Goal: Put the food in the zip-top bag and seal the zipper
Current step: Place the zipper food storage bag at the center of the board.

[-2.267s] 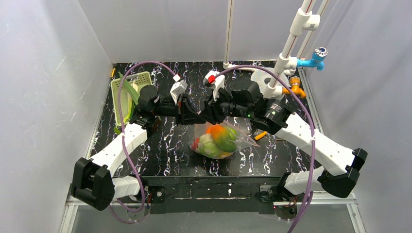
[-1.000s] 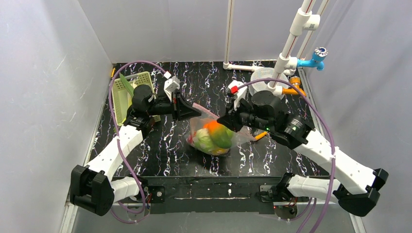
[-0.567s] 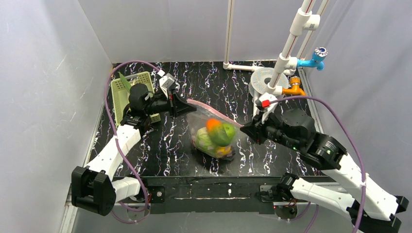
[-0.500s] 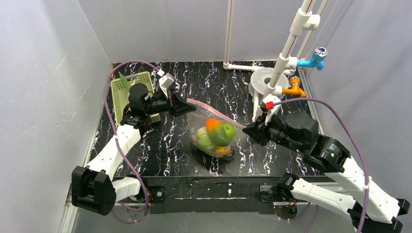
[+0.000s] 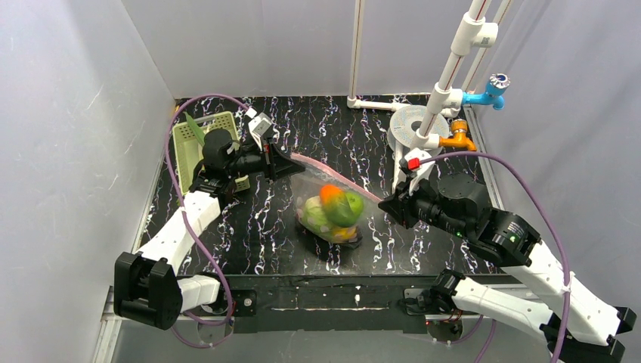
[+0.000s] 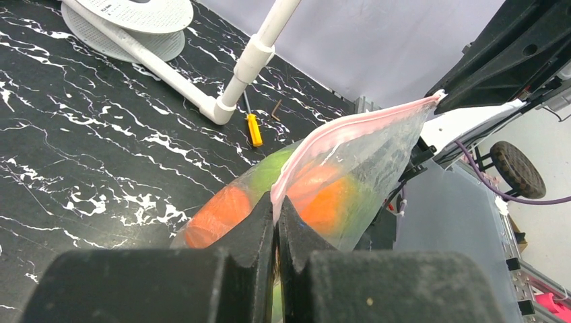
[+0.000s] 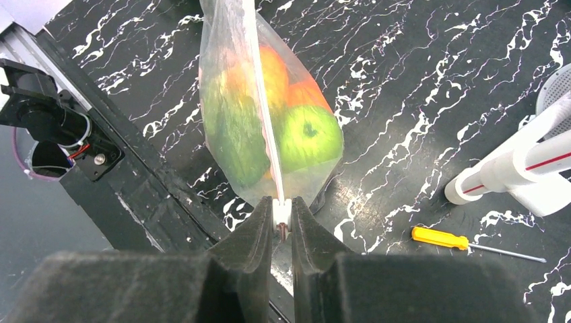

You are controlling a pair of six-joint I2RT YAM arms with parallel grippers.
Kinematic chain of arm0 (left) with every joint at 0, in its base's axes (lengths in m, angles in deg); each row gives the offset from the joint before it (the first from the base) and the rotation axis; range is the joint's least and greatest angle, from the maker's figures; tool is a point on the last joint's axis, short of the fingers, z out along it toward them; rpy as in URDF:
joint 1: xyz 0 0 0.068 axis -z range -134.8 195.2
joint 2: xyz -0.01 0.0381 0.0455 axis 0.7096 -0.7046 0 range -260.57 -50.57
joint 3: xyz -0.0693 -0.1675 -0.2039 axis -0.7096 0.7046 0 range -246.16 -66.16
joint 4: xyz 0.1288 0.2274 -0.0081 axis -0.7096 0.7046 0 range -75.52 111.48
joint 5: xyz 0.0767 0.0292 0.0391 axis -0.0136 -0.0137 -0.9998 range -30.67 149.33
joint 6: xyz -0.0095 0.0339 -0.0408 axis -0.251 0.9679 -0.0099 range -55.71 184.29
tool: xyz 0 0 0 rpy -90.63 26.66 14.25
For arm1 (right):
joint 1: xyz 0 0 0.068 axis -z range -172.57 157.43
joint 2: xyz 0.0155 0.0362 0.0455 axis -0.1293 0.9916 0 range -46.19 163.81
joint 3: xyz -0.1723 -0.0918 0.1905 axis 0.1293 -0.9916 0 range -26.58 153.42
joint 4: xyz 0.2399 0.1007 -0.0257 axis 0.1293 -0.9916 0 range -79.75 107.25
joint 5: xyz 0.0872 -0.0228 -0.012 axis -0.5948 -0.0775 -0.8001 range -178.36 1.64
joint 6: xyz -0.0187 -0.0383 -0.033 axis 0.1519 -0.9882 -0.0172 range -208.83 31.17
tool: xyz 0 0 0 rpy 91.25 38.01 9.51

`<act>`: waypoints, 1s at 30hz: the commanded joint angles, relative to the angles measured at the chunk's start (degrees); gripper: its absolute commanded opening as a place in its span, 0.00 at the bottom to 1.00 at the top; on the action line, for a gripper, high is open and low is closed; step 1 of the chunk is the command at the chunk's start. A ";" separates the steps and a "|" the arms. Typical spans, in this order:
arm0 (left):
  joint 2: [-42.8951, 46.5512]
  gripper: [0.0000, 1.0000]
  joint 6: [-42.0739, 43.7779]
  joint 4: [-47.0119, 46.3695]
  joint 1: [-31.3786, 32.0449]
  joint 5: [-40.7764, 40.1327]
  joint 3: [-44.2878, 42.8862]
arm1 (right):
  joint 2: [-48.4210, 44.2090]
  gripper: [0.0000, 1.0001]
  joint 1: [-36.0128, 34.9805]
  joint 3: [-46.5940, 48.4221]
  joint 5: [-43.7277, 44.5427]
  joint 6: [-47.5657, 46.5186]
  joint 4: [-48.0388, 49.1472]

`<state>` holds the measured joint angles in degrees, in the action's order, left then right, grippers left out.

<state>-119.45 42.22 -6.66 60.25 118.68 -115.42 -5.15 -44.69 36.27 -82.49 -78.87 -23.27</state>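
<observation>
Left gripper (image 6: pixel 276 205) and right gripper (image 7: pixel 281 212) each pinch the zipper (image 6: pixel 350 128); the soft zip-top bag (image 7: pixel 225 74) sags with food (image 7: pixel 306 134), so I would hold its strip.

Overhead view: bright, even, diffuse light from above. The pale enclosure walls (image 5: pixel 75 151) read a flat grey-lilac, and shadows on the black, white-veined worktop (image 5: pixel 257 242) are soft-edged and faint. Edges are crisp across most of the frame.

Wrist views: the black fingers of the left claw (image 6: pixel 275 205) and the right claw (image 7: pixel 283 212) fill the lower foreground, dark, soft and out of focus, while the worktop beyond them is sharp. The clear dotted plastic bag (image 7: pixel 236 101) carries a faint whitish sheen and casts a soft shadow at its lower right. In the left wrist view the background is brightest at the right edge.
</observation>
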 commanded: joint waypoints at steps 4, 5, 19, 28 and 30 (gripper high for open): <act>3.34 0.00 2.38 0.72 -1.45 -0.29 -2.25 | 0.89 0.01 0.35 3.76 -0.82 0.24 -0.71; 4.20 0.00 2.44 0.19 -1.32 0.03 -2.04 | 1.29 0.01 0.35 4.71 -1.82 0.50 -1.16; 18.11 0.00 18.71 35.18 0.09 -9.66 -12.95 | 9.09 0.01 0.33 14.95 -24.14 1.43 -4.36; 23.40 0.12 8.03 35.40 0.61 -7.82 -12.63 | 11.95 0.01 0.35 12.77 -32.19 0.26 -5.69; 22.77 0.13 5.50 33.82 0.64 -12.80 -9.33 | 11.35 0.01 0.35 9.98 -25.78 1.23 -5.14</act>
<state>-94.69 54.16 28.75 60.82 110.13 -129.73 7.41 -44.65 49.36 -112.08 -77.71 -29.23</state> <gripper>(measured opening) 0.120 0.185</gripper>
